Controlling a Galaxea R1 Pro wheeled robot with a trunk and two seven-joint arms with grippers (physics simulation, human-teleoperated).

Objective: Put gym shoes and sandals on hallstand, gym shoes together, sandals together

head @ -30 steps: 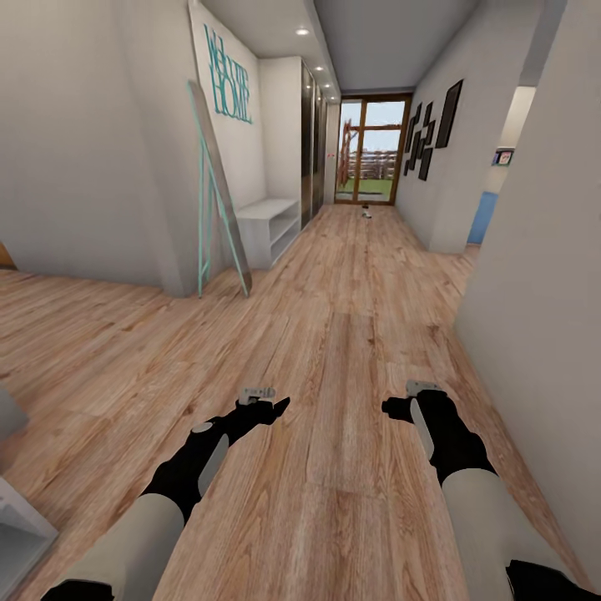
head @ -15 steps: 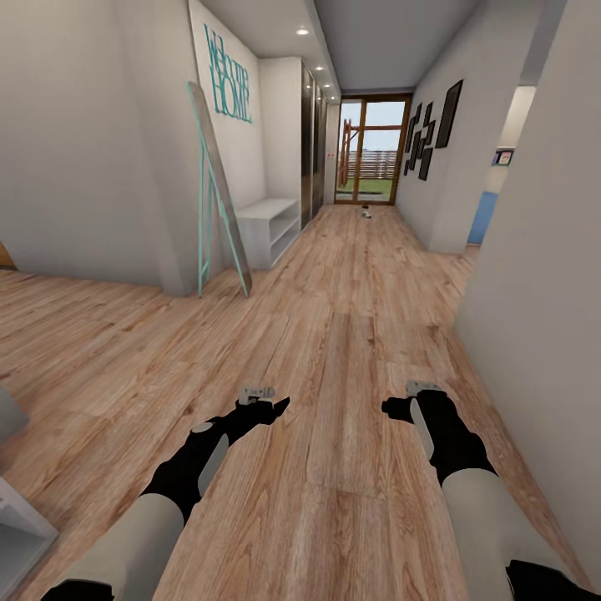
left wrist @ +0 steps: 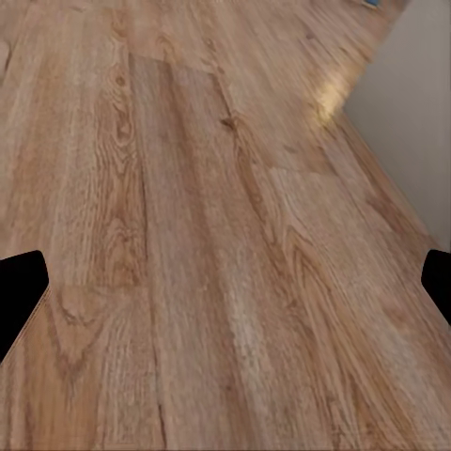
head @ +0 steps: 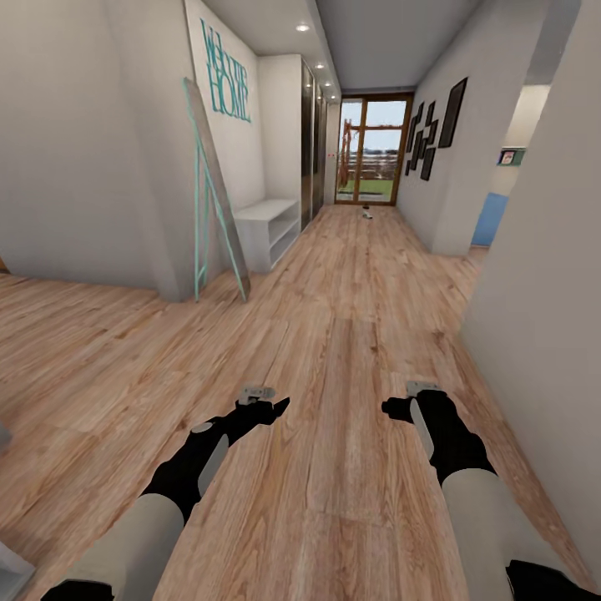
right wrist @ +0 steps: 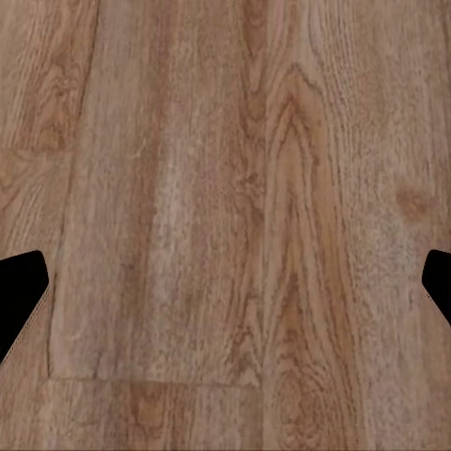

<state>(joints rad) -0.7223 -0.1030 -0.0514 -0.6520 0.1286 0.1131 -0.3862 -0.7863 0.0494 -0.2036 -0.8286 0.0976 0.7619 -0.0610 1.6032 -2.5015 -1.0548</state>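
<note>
Both tools, left tool (head: 282, 406) and right tool (head: 389, 407), hang wide and empty over bare corridor floor (head: 351, 334). Hallstand (head: 269, 225) stands far ahead-left; a small object (too small to identify) (head: 366, 214) lies far ahead. Wall edge (head: 534, 317) close right.

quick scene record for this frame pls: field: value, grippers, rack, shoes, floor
left gripper: open, empty, held above the floor
right gripper: open, empty, held above the floor
rack: pale grey-white hallstand with bench top, ahead against the left wall
shoes: small objects on the floor near the far glass door, too small to identify
floor: light brown wood-plank corridor floor
other: tall teal-framed mirror leaning on the left wall corner
</note>
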